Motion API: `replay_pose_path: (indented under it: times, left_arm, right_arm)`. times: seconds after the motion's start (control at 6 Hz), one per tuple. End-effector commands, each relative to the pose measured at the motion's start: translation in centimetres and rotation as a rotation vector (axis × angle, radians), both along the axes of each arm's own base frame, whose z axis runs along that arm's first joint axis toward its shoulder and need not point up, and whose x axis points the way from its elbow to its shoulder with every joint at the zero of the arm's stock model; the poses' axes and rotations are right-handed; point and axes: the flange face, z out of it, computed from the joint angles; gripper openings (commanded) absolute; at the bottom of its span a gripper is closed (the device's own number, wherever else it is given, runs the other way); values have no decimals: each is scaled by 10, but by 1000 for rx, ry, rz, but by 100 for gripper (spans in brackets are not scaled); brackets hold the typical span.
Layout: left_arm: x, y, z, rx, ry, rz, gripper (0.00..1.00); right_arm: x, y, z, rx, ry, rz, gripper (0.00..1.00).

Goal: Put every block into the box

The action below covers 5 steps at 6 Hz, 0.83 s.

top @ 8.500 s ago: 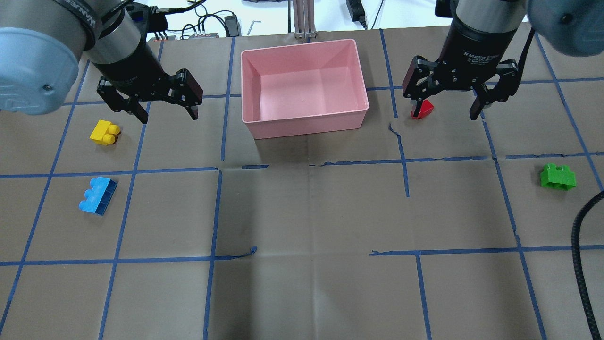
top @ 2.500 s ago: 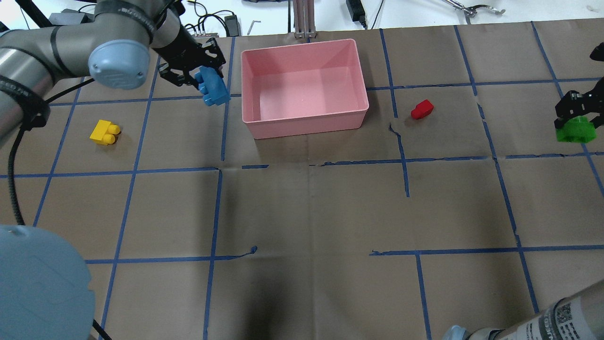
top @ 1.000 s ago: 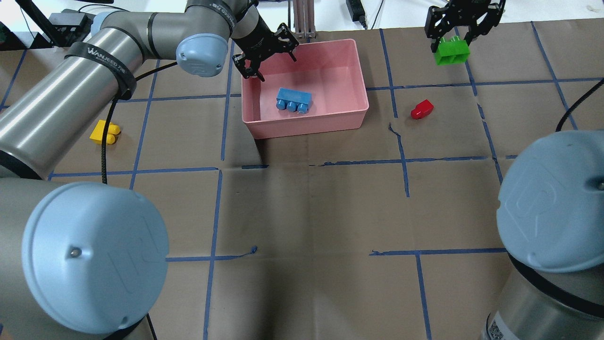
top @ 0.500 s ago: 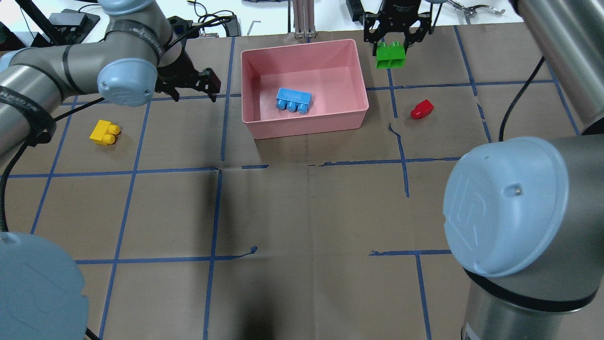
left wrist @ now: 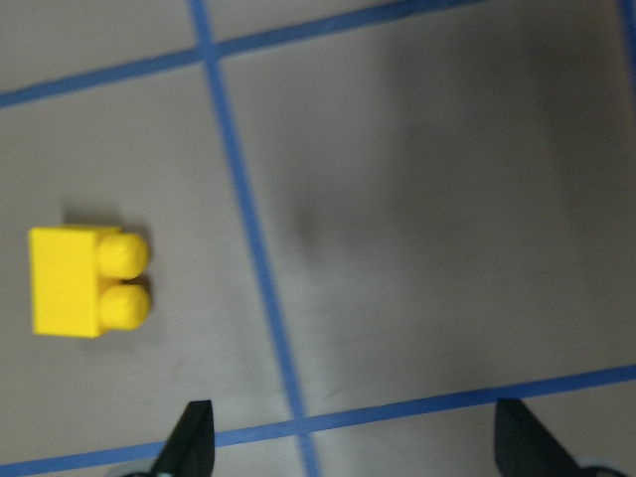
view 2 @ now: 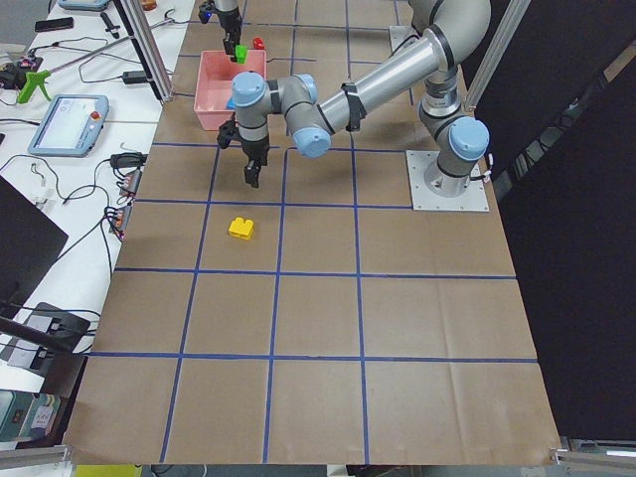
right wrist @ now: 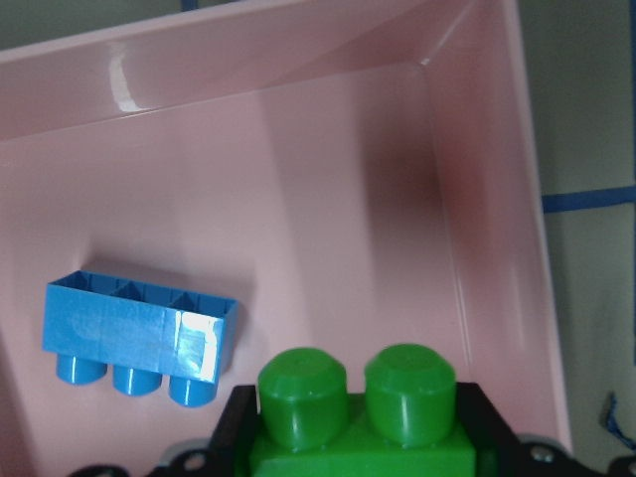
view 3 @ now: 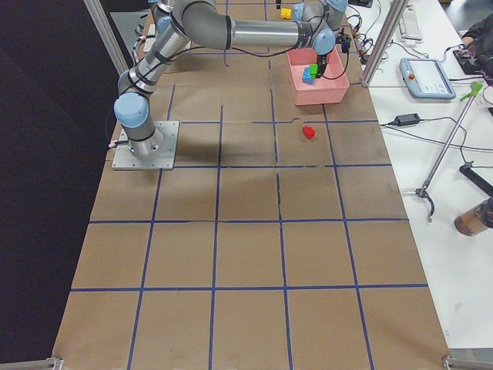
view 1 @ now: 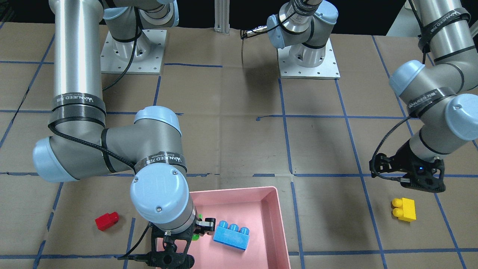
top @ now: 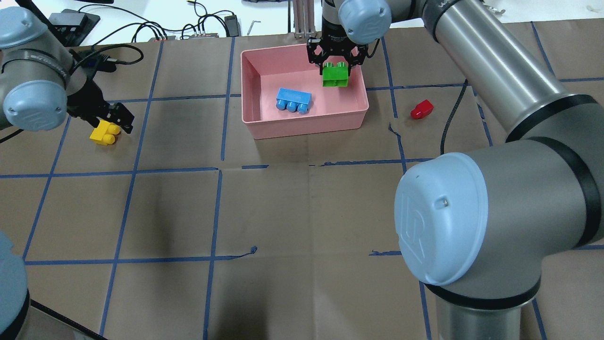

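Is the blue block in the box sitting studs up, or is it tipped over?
Tipped over. The blue block lies on its side on the box floor, three studs pointing sideways.

Bright, even overhead light, soft dark shadow patches on the brown table point(top: 330, 212), white glare streak on the pink box point(right wrist: 119, 75) wall in the right wrist view, left wrist view blurred around the yellow block point(left wrist: 70, 283), green block point(right wrist: 358, 417) near the lens slightly soft
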Motion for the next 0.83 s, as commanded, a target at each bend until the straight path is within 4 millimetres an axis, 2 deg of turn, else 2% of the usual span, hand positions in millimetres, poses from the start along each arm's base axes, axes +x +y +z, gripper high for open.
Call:
replay_pose_path:
  times: [0.0, 0.17, 0.33, 0.67]
  left_arm:
    - [79, -13, -63, -72, -53, -143, 93]
    - [102, -14, -84, -98, -59, -164, 94]
    - [100, -16, -82, -126, -24, -164, 98]
    - [98, -20, -89, -143, 26, -167, 98]
  right_arm:
    - [8, -3, -15, -11, -3, 5, 99]
    - [6, -3, -8, -17, -6, 2, 100]
    - [4, -1, 5, -32, -9, 2, 100]
    - [-22, -2, 37, -56, -7, -4, 100]
